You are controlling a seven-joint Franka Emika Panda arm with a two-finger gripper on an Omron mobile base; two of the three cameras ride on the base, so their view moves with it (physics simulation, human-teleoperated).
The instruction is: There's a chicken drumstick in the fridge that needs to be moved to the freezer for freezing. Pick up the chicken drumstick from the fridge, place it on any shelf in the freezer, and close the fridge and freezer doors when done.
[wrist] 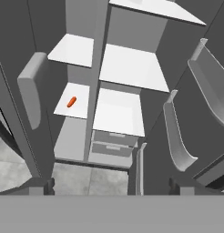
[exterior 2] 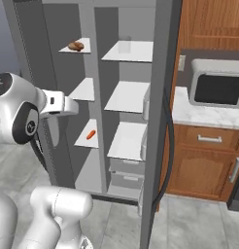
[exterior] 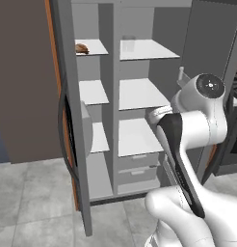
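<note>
The chicken drumstick [exterior: 82,48] [exterior 2: 76,46], a small golden-brown lump, lies on the top narrow white shelf [exterior: 93,47] of the freezer [exterior: 94,144], the narrow left section. The fridge [exterior: 139,91] [exterior 2: 128,97] is the wide section beside it, with broad white shelves. Both doors stand open: the freezer door [exterior: 72,120] at the left and the fridge door [exterior 2: 158,121] at the right, each seen edge-on. My gripper [wrist: 114,186] is open with nothing between its tips. It hangs in front of the unit, back from the shelves, looking down into both sections.
A pale translucent jar [exterior: 128,43] [exterior 2: 124,44] stands on the top fridge shelf. A small orange-red item [exterior 2: 91,134] [wrist: 71,101] lies on a lower freezer shelf. Grey drawers [wrist: 114,141] fill the fridge bottom. Door bins [wrist: 177,136] jut from the fridge door. Microwave [exterior 2: 218,87] and wooden cabinets [exterior 2: 204,160] stand right.
</note>
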